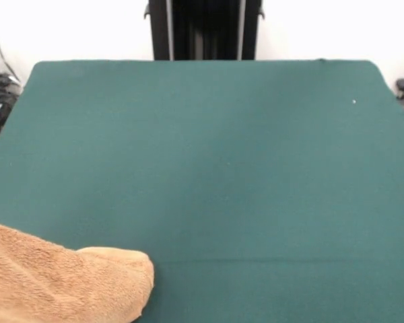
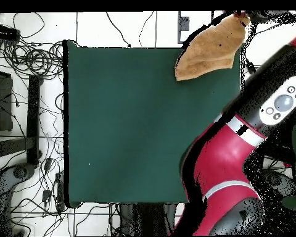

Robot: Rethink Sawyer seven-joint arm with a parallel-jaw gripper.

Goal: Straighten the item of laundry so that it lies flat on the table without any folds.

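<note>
table: dark green felt | towel: tan, hanging bunched from the gripper near one corner, overhanging the edge

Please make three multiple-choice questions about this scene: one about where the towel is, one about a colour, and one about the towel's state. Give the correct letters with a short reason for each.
1. In the front view, where is the towel?
A. at the lower left corner
B. in the middle
C. at the upper right corner

2. What colour is the table's cover?
A. red
B. dark green
C. white

3. What is the state of the towel?
A. spread flat with no folds
B. bunched, with a rounded fold
C. rolled into a tight tube in the middle of the table

Answers:
1. A: the tan cloth fills the lower left corner of the front view and runs past the picture's edge.
2. B: the whole surface is dark green in both views.
3. B: its right end curls over in a thick rounded fold, and from overhead the towel hangs bunched from the gripper near one corner.
</note>
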